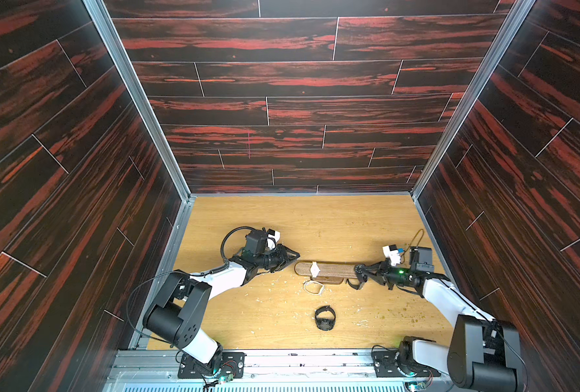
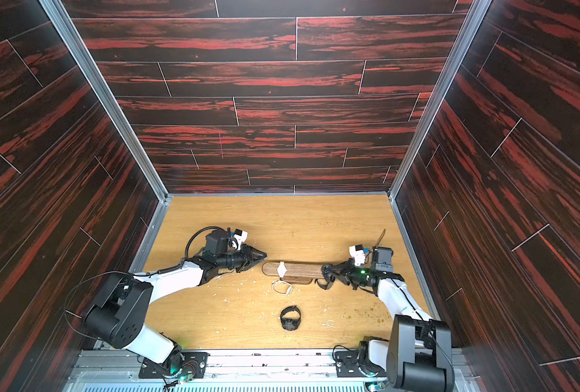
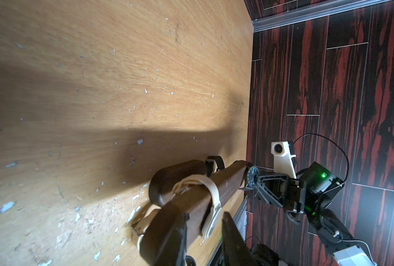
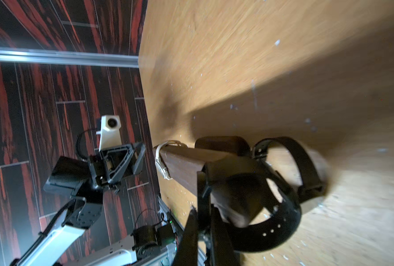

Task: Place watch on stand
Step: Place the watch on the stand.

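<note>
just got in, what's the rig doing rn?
The right end effector is shut on a black watch, holding it at one end of the stand; its strap hangs there, not clearly over the bar yet. The left end effector sits open by the opposite end, gripping nothing. A white watch is already around the bar. A second black watch and a pale band lie on the table.

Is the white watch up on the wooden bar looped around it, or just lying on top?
Looped around: the white watch wraps over the bar of the stand and down its side.
</note>
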Available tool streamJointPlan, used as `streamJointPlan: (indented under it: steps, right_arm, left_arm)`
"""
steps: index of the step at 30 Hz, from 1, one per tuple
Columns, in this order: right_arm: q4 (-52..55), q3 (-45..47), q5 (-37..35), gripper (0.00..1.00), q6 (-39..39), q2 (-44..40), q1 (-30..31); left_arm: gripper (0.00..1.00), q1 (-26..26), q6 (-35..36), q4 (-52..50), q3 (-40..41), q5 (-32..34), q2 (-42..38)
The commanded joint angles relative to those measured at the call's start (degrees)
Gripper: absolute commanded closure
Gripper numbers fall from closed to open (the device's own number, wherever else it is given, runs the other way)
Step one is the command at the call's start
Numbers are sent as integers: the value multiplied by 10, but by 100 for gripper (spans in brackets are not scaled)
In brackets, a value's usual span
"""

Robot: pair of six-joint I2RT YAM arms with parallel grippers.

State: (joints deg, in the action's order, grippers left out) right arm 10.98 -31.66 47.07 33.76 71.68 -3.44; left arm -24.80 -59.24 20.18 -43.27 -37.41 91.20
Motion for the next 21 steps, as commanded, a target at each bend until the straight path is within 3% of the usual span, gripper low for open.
streamJointPlan:
  steps: [1,21]
  right_arm:
    - [-17,-2,-27,100,19,18,33]
    - [-79,-6,-50,100,53,80,133]
  left_arm:
    - [72,3,-8,28,-2,-7,2]
    - [73,5,4,5,17,5,-24]
